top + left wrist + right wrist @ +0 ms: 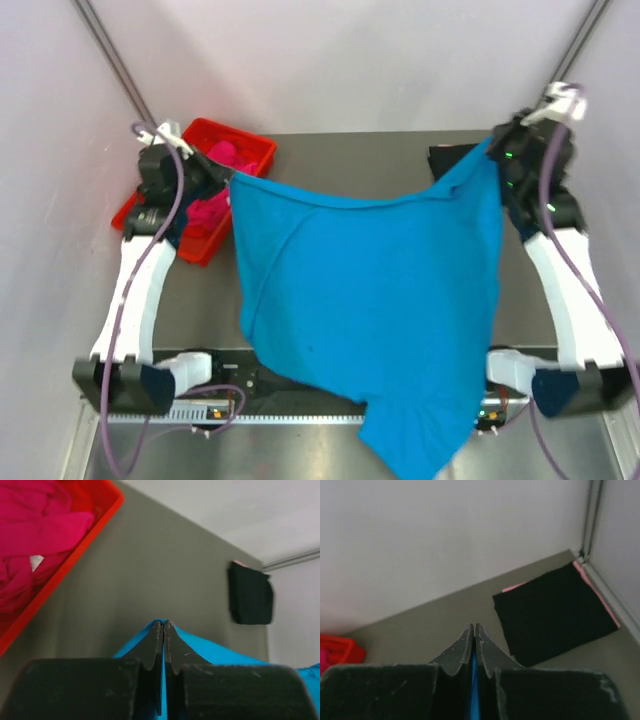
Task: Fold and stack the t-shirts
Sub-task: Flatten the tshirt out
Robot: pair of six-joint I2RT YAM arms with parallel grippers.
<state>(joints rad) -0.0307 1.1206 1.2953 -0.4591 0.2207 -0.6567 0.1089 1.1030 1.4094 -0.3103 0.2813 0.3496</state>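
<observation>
A turquoise-blue t-shirt hangs spread in the air between both arms, its lower end drooping past the table's near edge. My left gripper is shut on its left top corner; the left wrist view shows blue cloth pinched between the fingers. My right gripper is shut on the right top corner, with a blue strip showing in its jaws. A folded black t-shirt lies at the table's far right corner on top of a pink layer. Magenta-pink cloth is bunched in the red tray.
The red plastic tray sits at the far left of the grey table, behind the left arm. White walls close in the back and sides. Both arm bases stand at the near edge.
</observation>
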